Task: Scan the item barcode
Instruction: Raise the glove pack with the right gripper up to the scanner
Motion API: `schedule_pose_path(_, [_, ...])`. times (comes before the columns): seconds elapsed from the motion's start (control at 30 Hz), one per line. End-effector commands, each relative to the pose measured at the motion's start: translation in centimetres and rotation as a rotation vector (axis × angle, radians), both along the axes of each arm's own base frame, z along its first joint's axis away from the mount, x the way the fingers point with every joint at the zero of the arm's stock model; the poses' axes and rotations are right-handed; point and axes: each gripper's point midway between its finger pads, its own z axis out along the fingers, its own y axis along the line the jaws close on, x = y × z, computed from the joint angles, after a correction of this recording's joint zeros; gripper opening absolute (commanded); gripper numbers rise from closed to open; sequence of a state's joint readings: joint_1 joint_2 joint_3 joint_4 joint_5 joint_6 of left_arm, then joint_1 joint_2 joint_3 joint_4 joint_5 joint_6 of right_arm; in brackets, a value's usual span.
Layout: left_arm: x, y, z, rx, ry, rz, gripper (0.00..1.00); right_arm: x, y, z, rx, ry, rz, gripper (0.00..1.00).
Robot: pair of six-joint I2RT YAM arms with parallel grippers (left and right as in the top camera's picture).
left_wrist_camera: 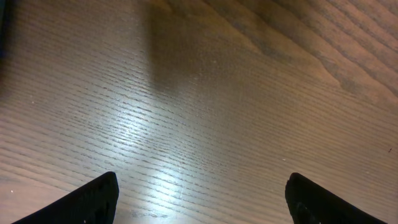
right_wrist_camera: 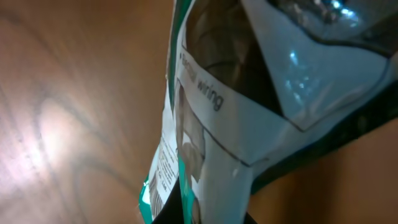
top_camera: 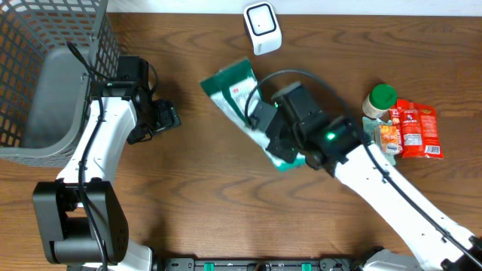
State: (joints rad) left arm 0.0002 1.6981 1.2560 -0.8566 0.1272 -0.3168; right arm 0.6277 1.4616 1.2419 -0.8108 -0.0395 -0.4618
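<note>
The item is a green and white packet (top_camera: 239, 96) held slantwise in the air above mid-table below the white scanner (top_camera: 262, 28). My right gripper (top_camera: 282, 147) is shut on the packet's lower end. The packet (right_wrist_camera: 249, 118) fills the right wrist view, pinched at the bottom edge by the right gripper (right_wrist_camera: 208, 214). A white label with fine print and dark bars, apparently the barcode (right_wrist_camera: 158, 193), sits on the packet's left edge. My left gripper (top_camera: 164, 117) hangs to the left of the packet, apart from it. In its own wrist view the left gripper (left_wrist_camera: 202, 205) stands open over bare wood.
A grey wire basket (top_camera: 45, 68) with a grey liner fills the far left. At the right edge lie a green-lidded jar (top_camera: 381, 100), a red packet (top_camera: 419, 129) and a small orange packet (top_camera: 388, 140). The wooden table (top_camera: 188, 203) runs across the front.
</note>
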Motion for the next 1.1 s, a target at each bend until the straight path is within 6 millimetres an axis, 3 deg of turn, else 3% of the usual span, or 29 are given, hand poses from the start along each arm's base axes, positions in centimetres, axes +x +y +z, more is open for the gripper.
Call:
schedule_pose_path(0.0, [-0.1, 0.5, -0.3, 0.015, 0.012, 0.013, 0.86, 3.4, -1.2, 7.1, -0.072, -0.246, -0.004, 0.01])
schedule_pose_path(0.27, [-0.1, 0.5, -0.3, 0.015, 0.012, 0.013, 0.86, 5.8, -1.7, 15.0, -0.228, -0.519, 0.152, 0.01])
schedule_pose_path(0.57, [-0.1, 0.5, -0.3, 0.015, 0.012, 0.013, 0.86, 11.5, -3.2, 19.1, -0.588, -0.768, 0.127, 0.01])
schedule_pose_path(0.73, [-0.1, 0.5, -0.3, 0.015, 0.012, 0.013, 0.86, 15.4, -1.6, 19.1, -0.732, -0.871, 0.148, 0.01])
schedule_pose_path(1.07, [-0.1, 0.5, -0.3, 0.015, 0.012, 0.013, 0.86, 23.9, 4.4, 13.3, -0.738, -1.041, 0.163, 0.01])
